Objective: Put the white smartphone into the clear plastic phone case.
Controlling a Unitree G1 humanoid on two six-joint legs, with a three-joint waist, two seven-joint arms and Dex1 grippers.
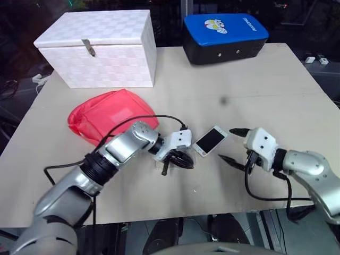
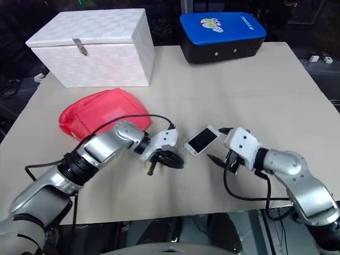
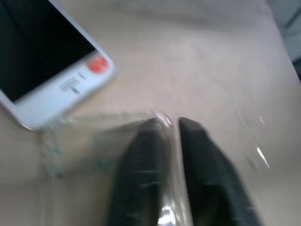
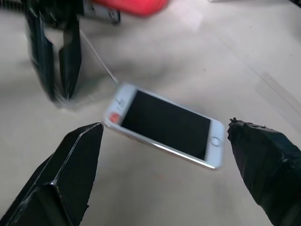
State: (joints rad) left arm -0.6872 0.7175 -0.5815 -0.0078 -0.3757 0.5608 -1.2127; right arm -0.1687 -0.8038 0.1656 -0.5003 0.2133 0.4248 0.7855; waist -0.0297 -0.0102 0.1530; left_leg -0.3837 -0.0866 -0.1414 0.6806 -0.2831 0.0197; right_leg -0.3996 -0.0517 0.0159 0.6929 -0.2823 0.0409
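Pincer of the right arm (image 4: 164, 155) is spread wide around the white smartphone (image 1: 210, 139), laid diagonally on the bench (image 1: 255, 90); the left pincer (image 3: 171, 127) is narrowed on the clear plastic phone case (image 3: 94, 150), seen by the left wrist.

The blue case (image 1: 226, 32) bore white lettering too small to read. Nothing else carried legible text
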